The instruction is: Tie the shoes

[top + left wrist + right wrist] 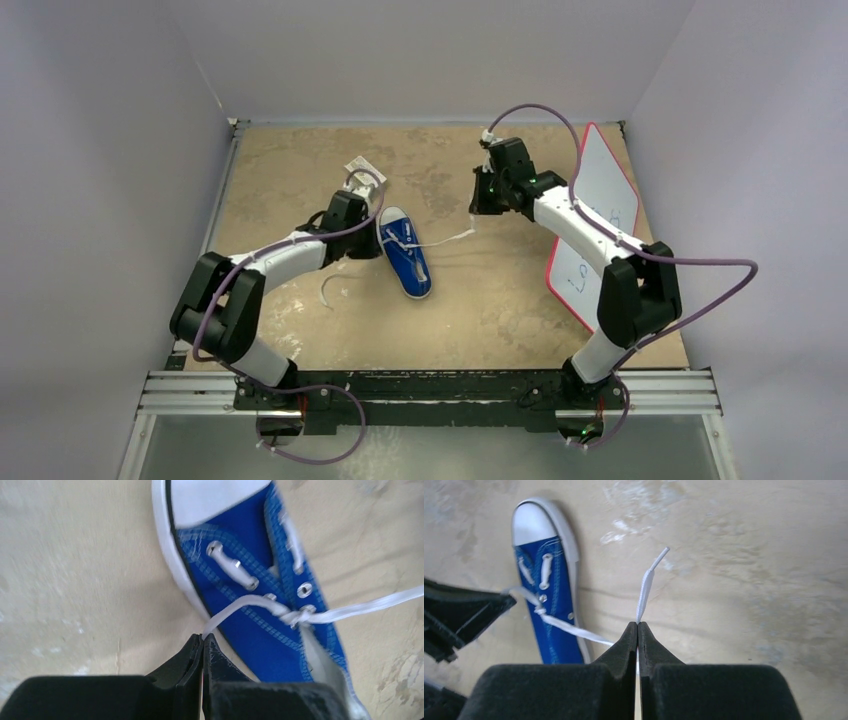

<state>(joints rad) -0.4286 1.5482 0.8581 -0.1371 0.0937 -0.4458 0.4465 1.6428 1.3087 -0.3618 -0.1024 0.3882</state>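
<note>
Sneaker (406, 255) sits sole-down on the sandy table (500, 320), a little left of the middle, with a pincer on either side of it.

The left pincer (202, 641) is just beside the shoe's left flank, level with the upper eyelets. Its jaws are pressed together on one white lace strand (235, 605), which runs from the tips over the sole edge to the crossing at the eyelets.

The right pincer (637, 628) is well apart from the shoe, off to its right and slightly farther back. Its jaws are also clamped tight, on the other lace strand (574, 628). That strand stretches across the table from the crossing, and its tip pokes out past the fingers.

The shoe's long axis runs roughly near to far, slightly slanted. The white toe cap (210, 497) points away from the arm bases and leans left, while the heel lies nearer them and leans right. A loose lace tail (327, 292) curls on the table by the left arm.
</note>
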